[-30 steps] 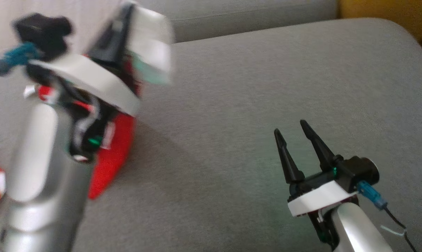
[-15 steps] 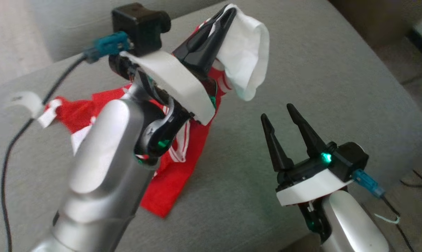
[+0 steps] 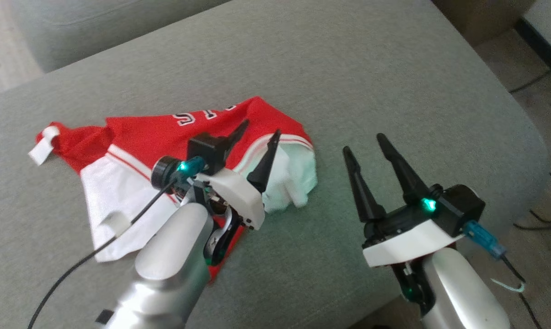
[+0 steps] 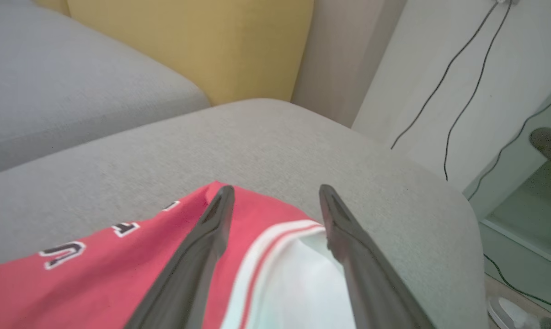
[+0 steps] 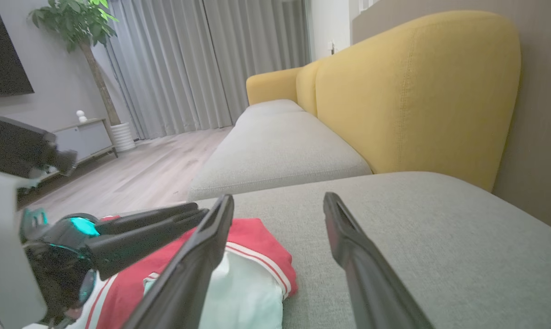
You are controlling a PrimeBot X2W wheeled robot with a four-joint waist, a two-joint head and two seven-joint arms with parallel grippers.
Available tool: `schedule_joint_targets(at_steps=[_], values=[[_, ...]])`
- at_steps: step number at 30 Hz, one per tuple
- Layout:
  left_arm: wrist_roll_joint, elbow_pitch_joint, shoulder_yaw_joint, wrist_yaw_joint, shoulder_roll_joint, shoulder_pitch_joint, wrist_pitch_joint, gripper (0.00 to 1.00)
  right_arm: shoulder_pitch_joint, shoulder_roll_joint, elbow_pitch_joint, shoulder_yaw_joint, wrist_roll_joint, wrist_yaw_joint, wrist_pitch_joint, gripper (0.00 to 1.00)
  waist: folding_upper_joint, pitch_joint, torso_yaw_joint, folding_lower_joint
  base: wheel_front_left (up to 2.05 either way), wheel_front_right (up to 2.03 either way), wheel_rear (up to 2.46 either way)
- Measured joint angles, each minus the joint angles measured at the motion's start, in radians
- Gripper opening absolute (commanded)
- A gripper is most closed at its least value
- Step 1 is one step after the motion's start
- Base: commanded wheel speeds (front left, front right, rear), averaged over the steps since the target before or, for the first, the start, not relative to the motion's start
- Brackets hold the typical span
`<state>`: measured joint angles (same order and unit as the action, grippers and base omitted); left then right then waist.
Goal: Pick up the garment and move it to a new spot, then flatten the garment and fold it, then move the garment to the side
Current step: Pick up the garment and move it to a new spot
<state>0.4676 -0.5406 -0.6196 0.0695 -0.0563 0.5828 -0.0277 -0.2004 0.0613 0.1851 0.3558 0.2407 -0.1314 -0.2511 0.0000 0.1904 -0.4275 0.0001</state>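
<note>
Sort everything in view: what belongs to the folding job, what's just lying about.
Job: red-and-white garment, left gripper open over it, right gripper open beside it, grey cushion under it.
Lying about: yellow backrest, potted plant, curtains, wall cables.

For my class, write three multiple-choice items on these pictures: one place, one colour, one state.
1. Where does the red-and-white fabric garment lie? A. on a wooden floor B. on the grey fabric sofa cushion C. on a table
2. What colour is the padded sofa backrest? A. blue B. yellow C. black
3. How is the left gripper? A. shut on cloth B. shut, empty C. open
Key: 1 B, it lies spread on the cushion; 2 B, the right wrist view shows it yellow; 3 C, its fingers stand apart with nothing between.
</note>
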Motion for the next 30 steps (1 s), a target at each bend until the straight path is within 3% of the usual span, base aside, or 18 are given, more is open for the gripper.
schedule_joint_targets(at_steps=[8,15,20,26,30], values=[[-0.004,0.039,0.036,-0.063,-0.03,-0.141,0.219,1.0,0.04,-0.001,-0.008,-0.1,-0.093,0.0,0.0,1.0,0.0,-0.034,0.1,-0.0001,0.0,0.0,0.0],[-0.033,0.118,0.079,-0.124,-0.084,-0.31,0.276,1.0,0.086,-0.002,0.007,-0.183,-0.17,0.0,0.0,1.0,0.0,-0.067,0.193,-0.0002,0.0,0.0,0.0],[-0.08,0.185,0.151,-0.168,-0.092,-0.415,0.277,1.0,0.118,-0.005,0.032,-0.252,-0.235,0.0,0.0,1.0,0.0,-0.092,0.273,-0.0002,0.0,0.0,0.0],[-0.132,0.247,0.276,-0.173,-0.088,-0.547,0.28,1.0,0.172,-0.008,0.063,-0.286,-0.261,0.0,0.0,1.0,0.0,-0.125,0.351,-0.0002,0.0,0.0,0.0],[-0.173,0.269,0.349,-0.148,-0.083,-0.618,0.28,1.0,0.198,-0.012,0.077,-0.303,-0.269,0.0,0.0,1.0,0.0,-0.15,0.381,-0.0003,0.0,0.0,0.0]])
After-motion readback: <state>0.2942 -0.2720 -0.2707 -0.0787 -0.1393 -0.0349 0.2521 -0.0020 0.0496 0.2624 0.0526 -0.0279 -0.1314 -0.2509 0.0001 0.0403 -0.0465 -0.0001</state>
